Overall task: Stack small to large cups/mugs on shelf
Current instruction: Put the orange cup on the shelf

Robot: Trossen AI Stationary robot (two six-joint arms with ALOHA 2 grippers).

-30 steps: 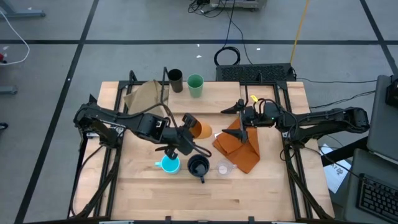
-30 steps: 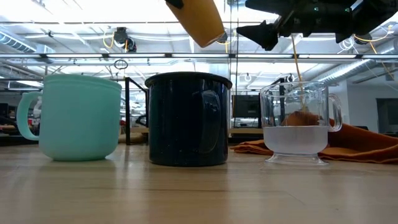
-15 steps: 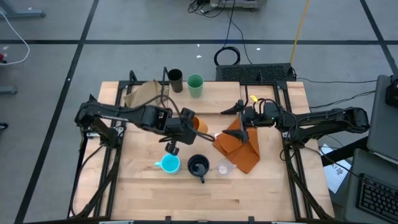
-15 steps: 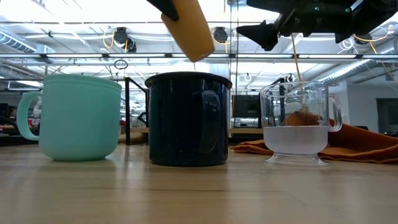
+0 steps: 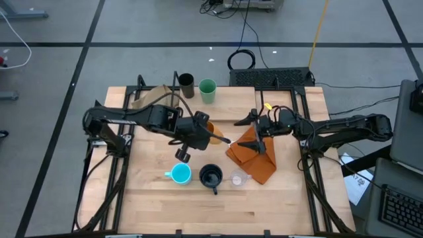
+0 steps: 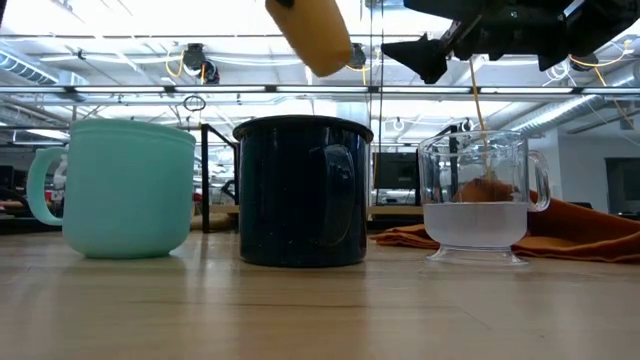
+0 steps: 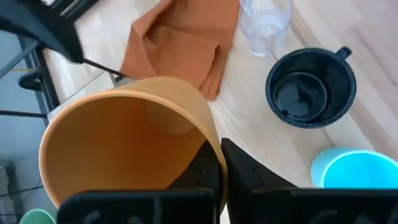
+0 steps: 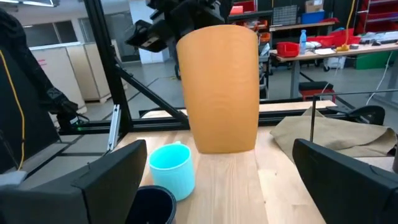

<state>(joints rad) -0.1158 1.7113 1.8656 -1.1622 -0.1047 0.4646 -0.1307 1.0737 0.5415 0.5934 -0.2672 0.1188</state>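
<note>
High view shows the left gripper (image 5: 206, 130) clamped on the orange cup (image 5: 204, 125), held above mid-table in the carrying step; next it likely needs lowering onto the shelf (image 5: 147, 100), while the right gripper (image 5: 253, 118) hangs open nearby.

- Floor (image 5: 53, 26): grey, smooth, crossed by dark lines forming large squares.
- Cables: a black coil (image 5: 242, 59) lies on the floor beyond the table; a white cable (image 5: 20, 46) loops at the far left.
- Ceiling (image 6: 150, 20): bright overhead lighting, exposed pipes and ducting.
- Far side of room: workbench (image 8: 323, 53) carrying red bins (image 8: 292, 48) and a blue bottle (image 8: 303, 38).
- Pale cabinets (image 8: 68, 68) stand along one wall.
</note>
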